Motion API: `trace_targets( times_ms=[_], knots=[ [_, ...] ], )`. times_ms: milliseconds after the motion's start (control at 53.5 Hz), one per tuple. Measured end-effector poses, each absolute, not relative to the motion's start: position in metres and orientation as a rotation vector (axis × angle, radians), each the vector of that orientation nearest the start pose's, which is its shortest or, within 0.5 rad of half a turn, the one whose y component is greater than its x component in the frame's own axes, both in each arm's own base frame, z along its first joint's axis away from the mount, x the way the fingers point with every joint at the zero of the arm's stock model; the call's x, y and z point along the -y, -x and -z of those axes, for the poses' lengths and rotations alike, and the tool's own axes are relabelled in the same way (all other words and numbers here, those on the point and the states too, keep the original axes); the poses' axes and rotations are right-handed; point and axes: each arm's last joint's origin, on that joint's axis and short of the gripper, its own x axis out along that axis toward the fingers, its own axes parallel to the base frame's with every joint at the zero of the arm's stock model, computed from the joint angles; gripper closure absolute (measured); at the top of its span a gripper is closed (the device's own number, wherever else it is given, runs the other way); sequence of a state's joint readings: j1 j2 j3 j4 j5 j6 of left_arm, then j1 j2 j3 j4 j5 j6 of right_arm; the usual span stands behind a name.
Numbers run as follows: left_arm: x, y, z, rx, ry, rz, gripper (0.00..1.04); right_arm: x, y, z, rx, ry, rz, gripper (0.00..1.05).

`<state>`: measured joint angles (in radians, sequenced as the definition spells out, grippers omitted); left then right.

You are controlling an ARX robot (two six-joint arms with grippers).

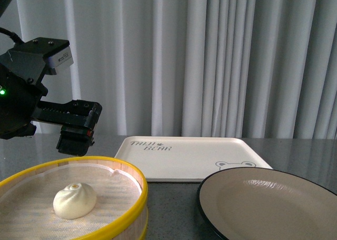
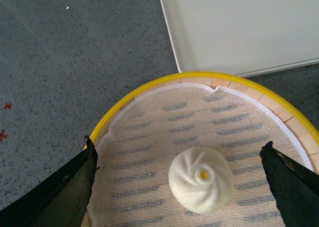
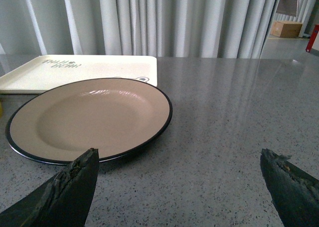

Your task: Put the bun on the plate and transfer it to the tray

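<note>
The white bun (image 1: 75, 200) sits inside a yellow-rimmed bamboo steamer (image 1: 130, 171) at the front left. My left gripper (image 1: 75, 141) hovers open above the bun. In the left wrist view its open jaws (image 2: 179, 146) straddle the bun (image 2: 201, 179), apart from it. The black-rimmed beige plate (image 1: 268, 203) lies empty at the front right, the cream tray (image 1: 189, 156) behind it. My right gripper (image 3: 178, 155) is open and empty over bare table beside the plate (image 3: 89, 117), and is not in the front view. The tray (image 3: 75, 70) lies beyond.
The grey speckled table (image 3: 234, 102) runs to a white curtain (image 1: 221, 61) at the back. The steamer (image 2: 164, 82) is lined with mesh cloth and sits close to the tray's corner (image 2: 244, 28). A cardboard box (image 3: 285, 28) shows far off.
</note>
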<state>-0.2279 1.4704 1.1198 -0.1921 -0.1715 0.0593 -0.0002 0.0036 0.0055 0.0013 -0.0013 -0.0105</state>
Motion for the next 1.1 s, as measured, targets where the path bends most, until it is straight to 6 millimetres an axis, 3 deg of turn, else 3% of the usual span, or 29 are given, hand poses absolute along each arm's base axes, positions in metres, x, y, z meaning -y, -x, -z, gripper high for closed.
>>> trace_targets(
  times_ms=[766, 1102],
  knots=[
    [0.068, -0.347, -0.242, -0.763, -0.089, 0.068, 0.07, 0.000, -0.098, -0.165, 0.003, 0.010, -0.001, 0.09],
    [0.074, -0.352, -0.235, -0.783, -0.075, 0.079, 0.07, 0.000, -0.098, -0.165, 0.003, 0.010, -0.001, 0.09]
  ],
)
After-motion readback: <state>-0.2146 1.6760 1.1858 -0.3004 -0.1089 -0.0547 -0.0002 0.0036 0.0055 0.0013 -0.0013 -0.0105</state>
